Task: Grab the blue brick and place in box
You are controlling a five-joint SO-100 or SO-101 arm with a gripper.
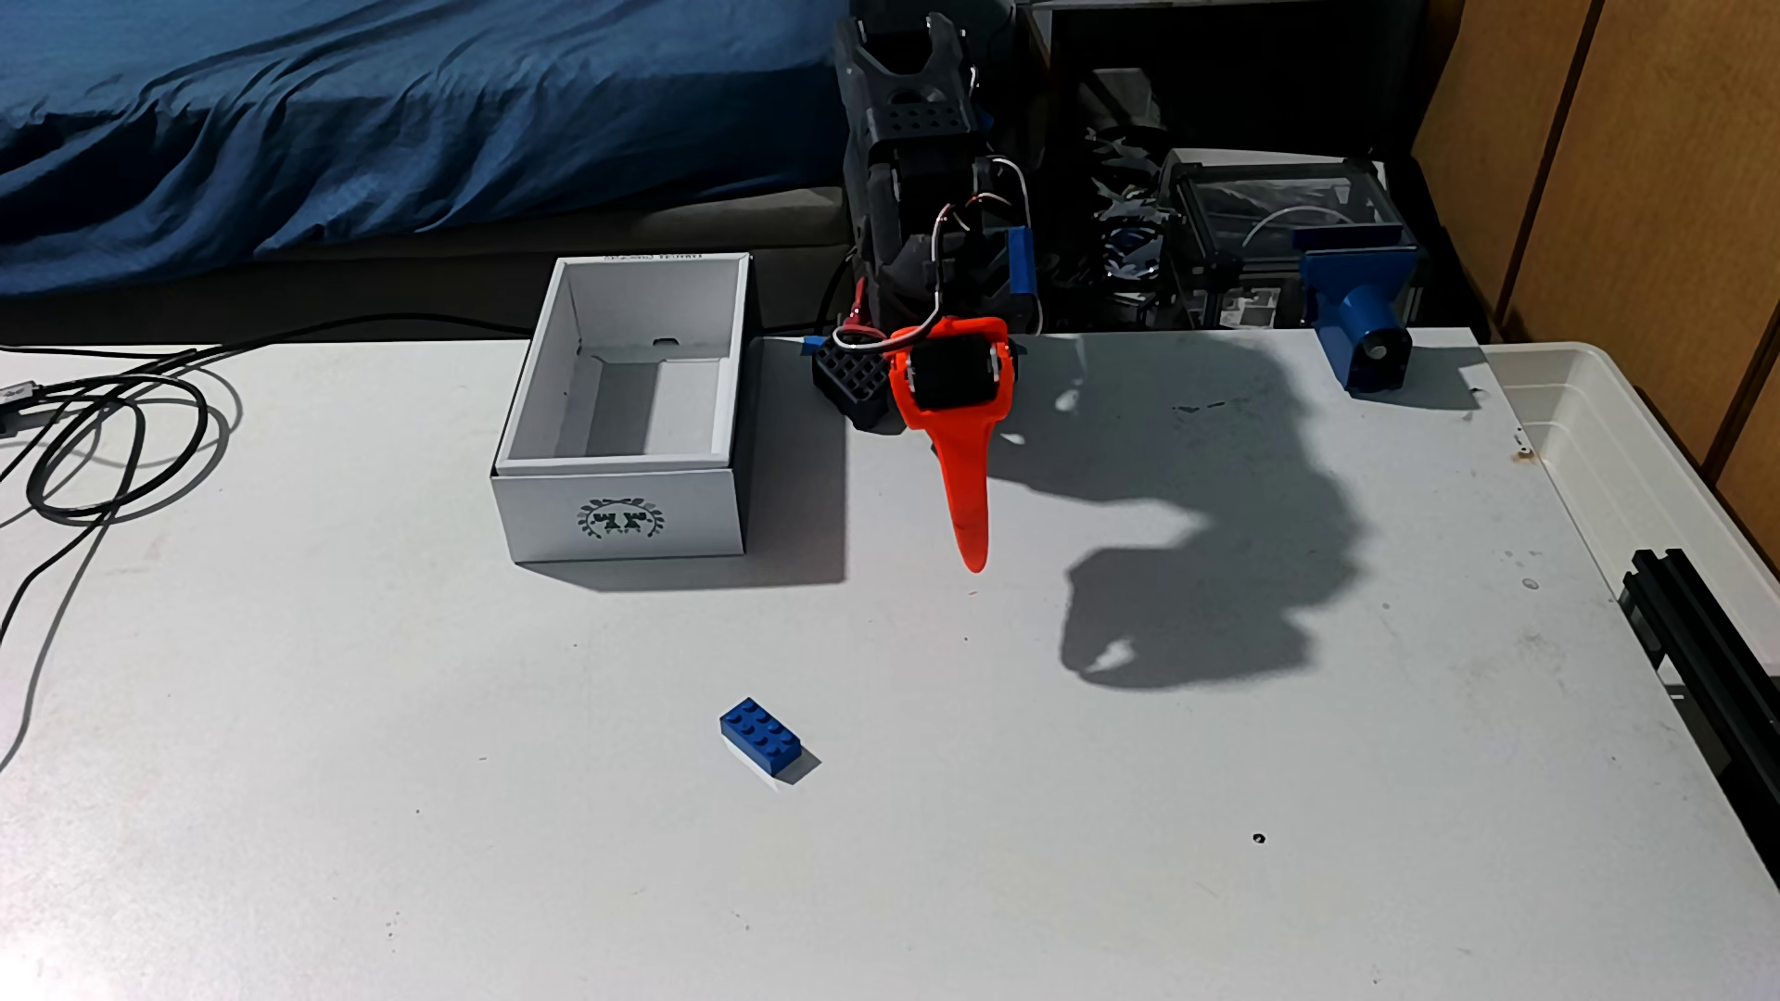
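The blue brick (761,739) lies studs up on the white table, alone in the near middle. The box (616,510) stands open and looks empty at the back of the table, its wreath emblem facing the camera. My gripper (973,558) hangs in the air just right of the box, pointing down, well behind and to the right of the brick. Its orange finger (958,481) is in plain sight and covers the other one. The shadow on the table shows the tips together, with nothing held.
The black arm base (905,192) rises behind the gripper. A blue clamp-like mount (1358,318) sits at the back right, beside a translucent tub (1589,404). Black cables (96,433) coil at the left edge. A black rail (1705,626) juts in at the right.
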